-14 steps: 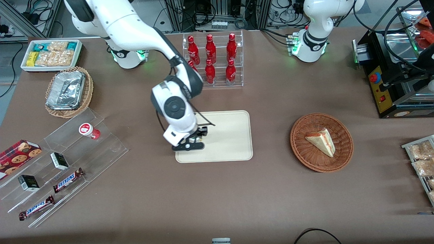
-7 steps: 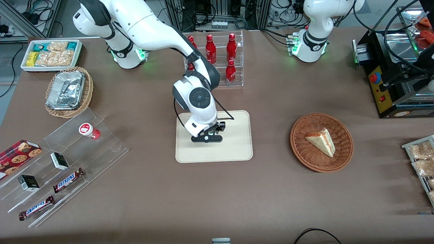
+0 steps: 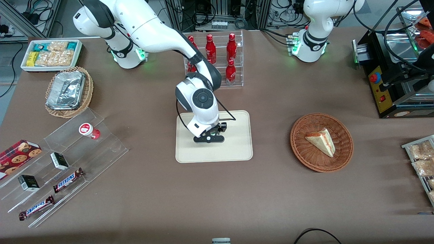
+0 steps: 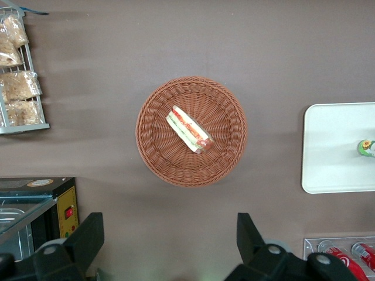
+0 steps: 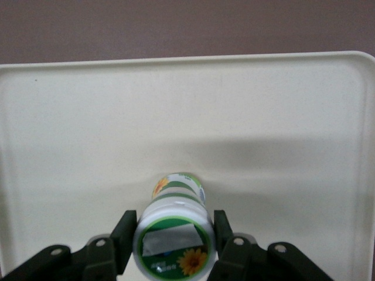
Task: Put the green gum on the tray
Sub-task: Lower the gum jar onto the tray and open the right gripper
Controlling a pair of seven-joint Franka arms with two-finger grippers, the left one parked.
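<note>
1. Cream tray sits mid-table, nearer the front camera than the cola bottle rack.
2. Gripper is over the tray's middle, fingers clamped on either side of the green gum; canister upright, lid toward the wrist camera.
3. Whether the gum's base touches the tray: cannot tell.
4. Risk: releasing while it hangs above the surface could make the canister tip and roll toward the low rim.
5. Risk: a finger dragging the lid on retreat could knock it over.
6. Red-lidded canister on the acrylic stand is the lookalike, well apart.
</note>
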